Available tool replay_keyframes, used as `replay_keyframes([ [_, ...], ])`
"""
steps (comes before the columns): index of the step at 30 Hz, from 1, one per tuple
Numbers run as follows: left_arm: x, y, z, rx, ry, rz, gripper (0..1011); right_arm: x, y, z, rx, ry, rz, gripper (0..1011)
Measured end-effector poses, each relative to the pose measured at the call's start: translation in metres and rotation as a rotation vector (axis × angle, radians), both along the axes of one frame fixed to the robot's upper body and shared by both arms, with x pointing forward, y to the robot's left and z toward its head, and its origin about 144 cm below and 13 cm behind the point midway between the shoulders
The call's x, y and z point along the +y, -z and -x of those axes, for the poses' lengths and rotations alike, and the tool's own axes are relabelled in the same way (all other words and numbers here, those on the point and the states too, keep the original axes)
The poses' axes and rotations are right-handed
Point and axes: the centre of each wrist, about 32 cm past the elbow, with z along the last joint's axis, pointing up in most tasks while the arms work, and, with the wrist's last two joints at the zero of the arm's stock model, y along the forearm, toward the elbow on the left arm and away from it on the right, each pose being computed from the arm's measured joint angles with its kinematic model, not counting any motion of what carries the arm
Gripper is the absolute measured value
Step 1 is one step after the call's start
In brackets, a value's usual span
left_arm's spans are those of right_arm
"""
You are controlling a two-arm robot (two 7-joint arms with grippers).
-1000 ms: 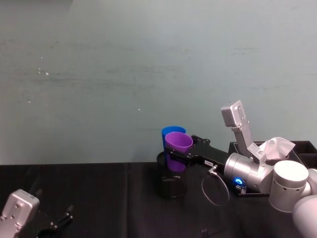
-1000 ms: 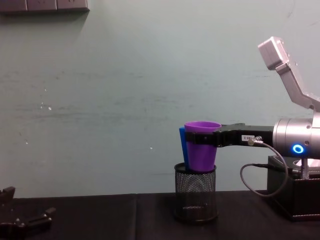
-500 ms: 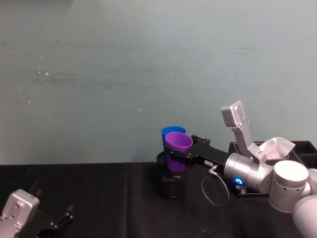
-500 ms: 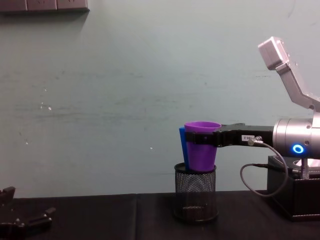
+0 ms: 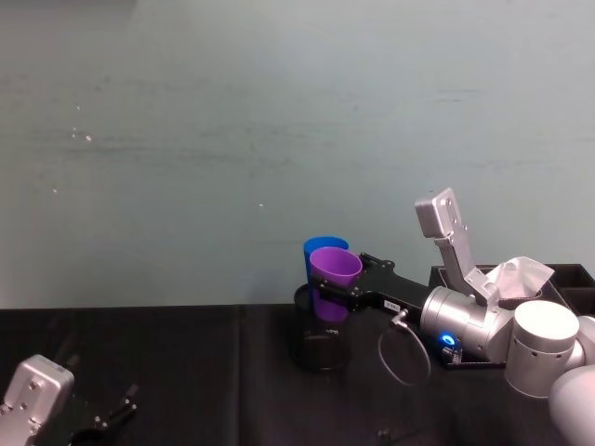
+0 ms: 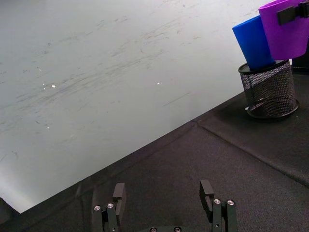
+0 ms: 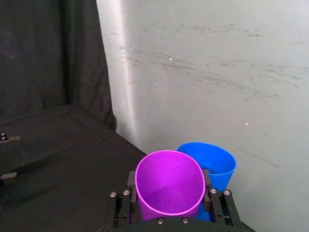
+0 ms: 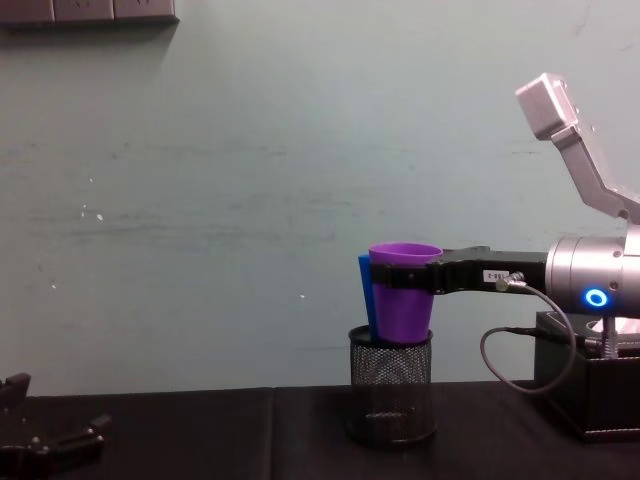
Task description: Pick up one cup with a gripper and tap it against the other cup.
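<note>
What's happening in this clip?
The right gripper is shut on the purple cup, holding it upright against the blue cup, which stands in a black mesh holder. The two cups appear to touch, and the purple cup's base sits at the holder's rim. The left gripper is parked open, low over the table.

A lab setup: black-draped table (image 5: 186, 372) against a bare scuffed wall (image 5: 232, 121).

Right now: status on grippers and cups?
Right gripper shut on purple cup, apparently touching blue cup in mesh pen holder. Left gripper open, parked low left. Nothing in the way.
</note>
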Motion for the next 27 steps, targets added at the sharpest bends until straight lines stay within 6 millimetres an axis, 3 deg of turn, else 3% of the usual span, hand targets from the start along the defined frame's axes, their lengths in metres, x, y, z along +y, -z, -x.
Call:
replay_keyframes([
  [9,0.000,0.000,0.000,0.000,0.000,0.000,1000,-0.003,-0.001,0.008,0.004,-0.022,0.007,734],
  [27,0.000,0.000,0.000,0.000,0.000,0.000,1000,-0.014,-0.003,0.060,0.030,-0.083,-0.006,734],
])
